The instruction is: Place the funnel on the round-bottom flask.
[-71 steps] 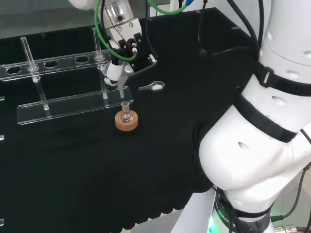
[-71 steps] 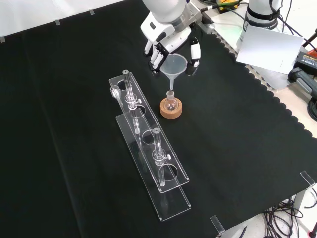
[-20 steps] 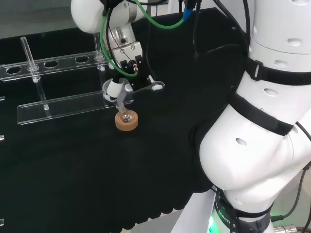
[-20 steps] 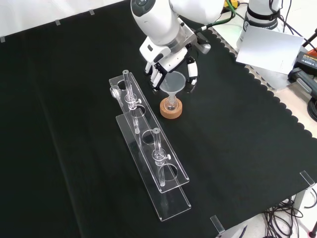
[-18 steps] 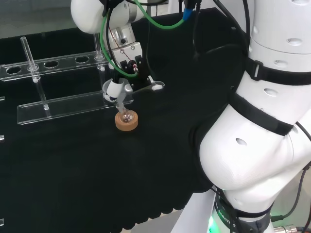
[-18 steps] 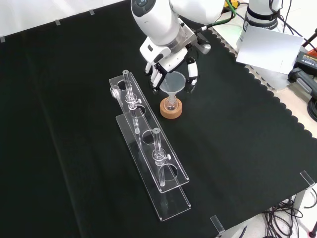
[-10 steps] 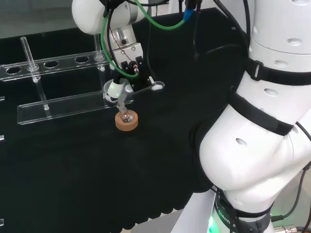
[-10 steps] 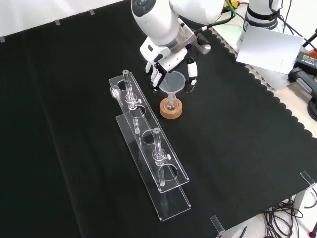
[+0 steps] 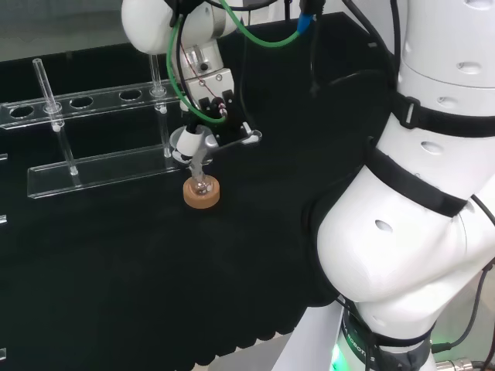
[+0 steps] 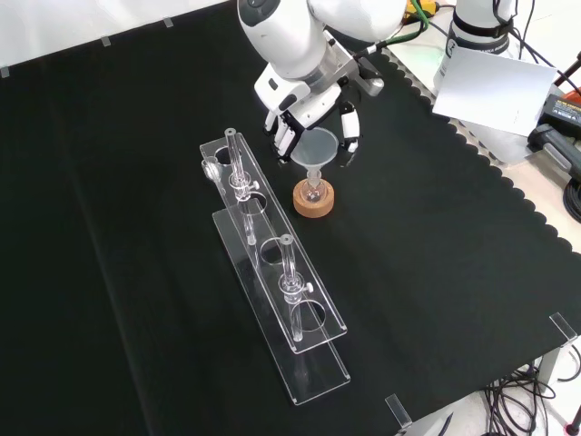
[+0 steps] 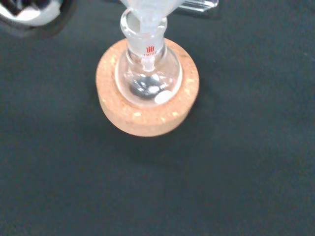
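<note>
A small round-bottom flask (image 10: pixel 313 191) sits upright in a cork ring (image 10: pixel 313 204) on the black cloth, just right of the rack in the front view. The clear funnel (image 10: pixel 315 147) stands above it with its stem down in the flask's neck. The hand (image 10: pixel 304 95) comes in from the top of the front view, its fingers (image 10: pixel 280 136) and thumb curled on either side of the funnel's cone. In the wrist view the flask (image 11: pixel 147 73) and cork ring (image 11: pixel 147 115) are close, with the funnel's stem (image 11: pixel 144 17) inside the neck. The head view has the funnel (image 9: pixel 188 144) over the cork ring (image 9: pixel 201 195).
A long clear rack (image 10: pixel 272 282) with upright glass tubes lies beside the flask, toward the left in the front view; in the head view this rack (image 9: pixel 93 166) stands beyond the flask. A small clear piece (image 9: pixel 249 137) lies on the cloth by the hand.
The funnel has come down from above the flask until its stem entered the neck. In the last half second the hand and funnel shifted slightly, and the flask stayed put.
</note>
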